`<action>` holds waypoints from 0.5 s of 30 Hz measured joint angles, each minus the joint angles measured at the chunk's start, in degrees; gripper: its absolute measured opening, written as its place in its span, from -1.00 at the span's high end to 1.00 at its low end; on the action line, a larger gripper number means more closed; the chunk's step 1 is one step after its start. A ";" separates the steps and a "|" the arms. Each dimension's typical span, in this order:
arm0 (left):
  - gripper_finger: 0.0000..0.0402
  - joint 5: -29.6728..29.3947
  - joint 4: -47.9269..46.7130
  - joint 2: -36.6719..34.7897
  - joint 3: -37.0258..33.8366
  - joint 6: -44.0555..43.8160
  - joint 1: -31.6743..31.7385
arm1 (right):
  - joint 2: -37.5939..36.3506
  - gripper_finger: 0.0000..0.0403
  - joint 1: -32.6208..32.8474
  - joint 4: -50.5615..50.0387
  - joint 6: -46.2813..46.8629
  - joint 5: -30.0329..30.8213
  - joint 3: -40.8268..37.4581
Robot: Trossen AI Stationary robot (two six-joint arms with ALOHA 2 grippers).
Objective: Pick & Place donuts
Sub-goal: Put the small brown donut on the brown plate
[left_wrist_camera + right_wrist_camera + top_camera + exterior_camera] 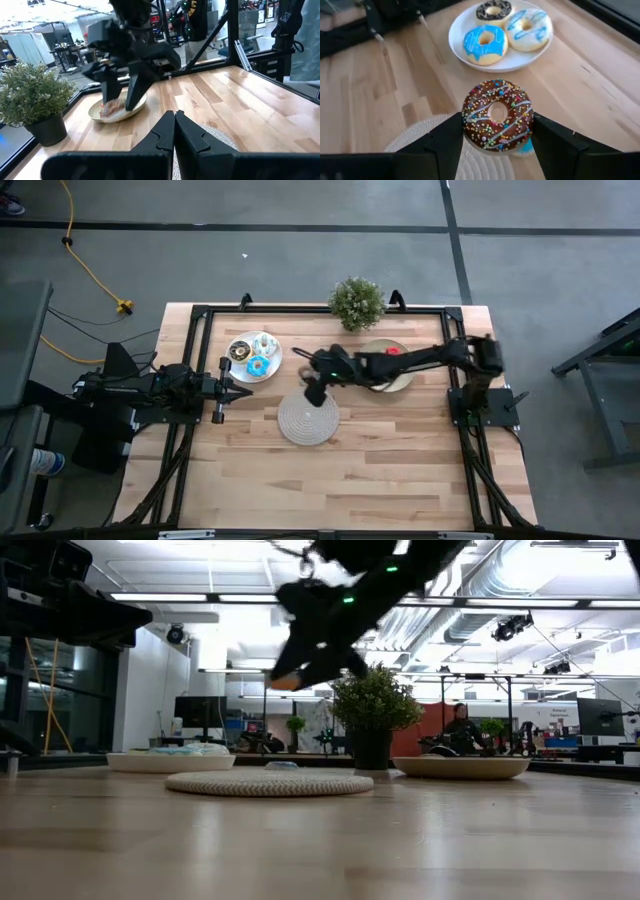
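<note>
My right gripper (pixel 498 131) is shut on a brown donut with coloured sprinkles (pixel 497 114) and hovers over the far part of the woven mat (pixel 308 420). A bit of blue (pixel 528 147) shows under that donut, and the low view shows a small blue donut (pixel 283 766) lying just beyond the mat (pixel 268 783). The white plate (pixel 470 60) carries a brown donut (pixel 493 9), a blue donut (pixel 485 44) and a white-blue donut (pixel 529 29). A red donut (pixel 393 350) lies on the yellow plate (pixel 403 380). My left gripper (pixel 222 390) waits shut at the table's left. My right gripper pinches the brown sprinkled donut between its two fingers (pixel 445 142), which sit on opposite sides of its outer rim (pixel 468 125). They come from above, slanting down. The donut is lifted clear above the mat, its iced face turned toward the wrist.
A potted plant (pixel 357 302) stands at the table's far edge between the two plates. A black frame (pixel 300 308) runs along the far and side edges. The near half of the wooden table (pixel 330 480) is bare. People and desks show in the room beyond.
</note>
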 joint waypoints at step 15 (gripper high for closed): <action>1.00 0.00 0.00 0.00 0.00 0.00 -0.02 | -24.79 -0.04 2.62 1.65 13.62 1.55 -29.82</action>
